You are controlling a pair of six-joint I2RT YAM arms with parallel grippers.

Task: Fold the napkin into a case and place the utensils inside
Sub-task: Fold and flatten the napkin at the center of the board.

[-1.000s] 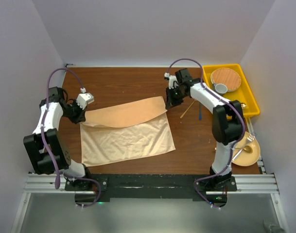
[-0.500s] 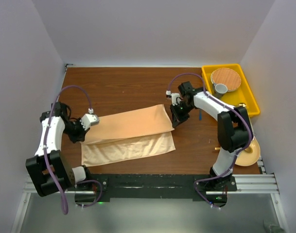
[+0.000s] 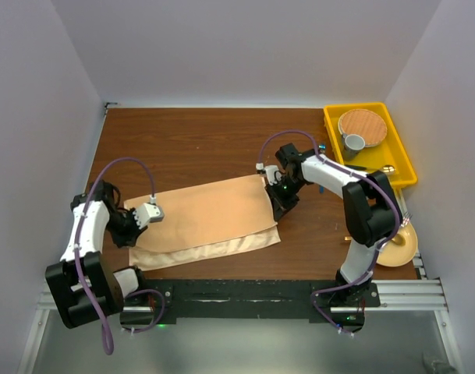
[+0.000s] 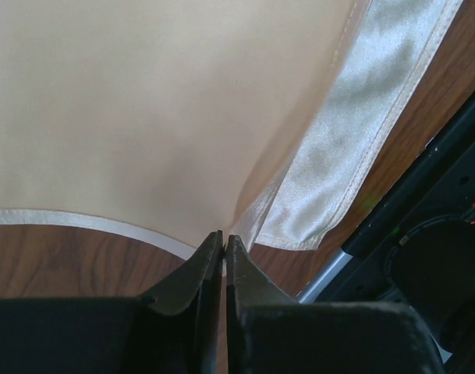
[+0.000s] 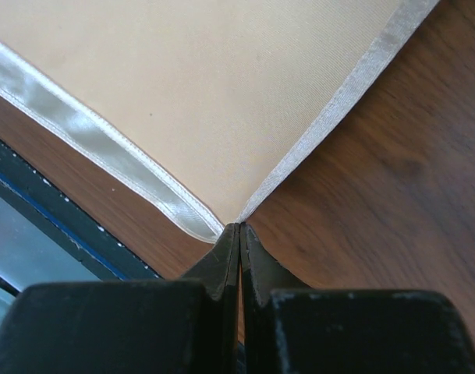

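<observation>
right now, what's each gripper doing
left gripper: closed, pinching a corner of the napkin
right gripper: closed, pinching another napkin corner

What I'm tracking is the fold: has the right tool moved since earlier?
Yes. The right tool moved toward the near edge, away from the yellow tray, pinching the napkin.

One napkin (image 3: 202, 222), one yellow tray (image 3: 395, 157), one grey cup (image 3: 354, 142), two round plates (image 3: 362, 123) (image 3: 405, 248), two robot arms (image 3: 83, 234) (image 3: 337, 167)

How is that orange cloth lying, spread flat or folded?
Folded over: the napkin shows a matte top layer covering the shiny lower one, except a strip along the near edge.
</observation>
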